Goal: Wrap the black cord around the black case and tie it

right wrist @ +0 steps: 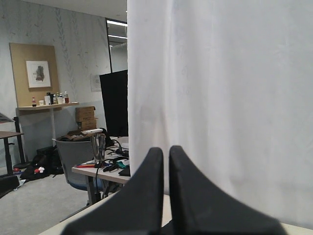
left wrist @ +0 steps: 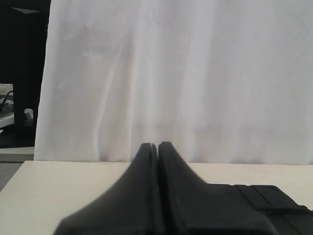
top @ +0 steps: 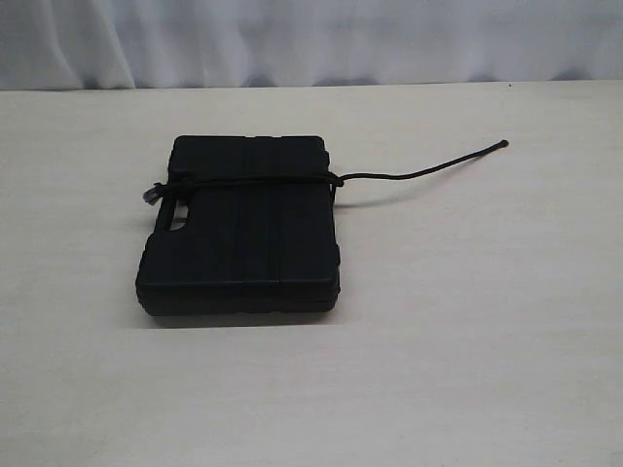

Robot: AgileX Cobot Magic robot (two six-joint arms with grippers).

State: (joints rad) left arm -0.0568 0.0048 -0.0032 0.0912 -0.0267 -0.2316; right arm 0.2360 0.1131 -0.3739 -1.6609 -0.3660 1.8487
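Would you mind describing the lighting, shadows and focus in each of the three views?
Exterior view: soft, even light; the black case and the black cord cast faint shadows on the table, and the case's grooves barely show. Left wrist view: the left gripper is blurred, the white curtain bright. Right wrist view: the right gripper is soft, the room behind clearer.

Black case (top: 243,243): matte black, faint lengthwise grooves. Black cord (top: 419,174): same matte black. Table (top: 467,341): pale cream, plain. Curtain (top: 292,39): white, soft grey folds. Left gripper (left wrist: 157,145), right gripper (right wrist: 166,149): black. Far wall (right wrist: 73,49): pale grey-green, leafy vine pattern. Pinboard (right wrist: 32,78): tan.
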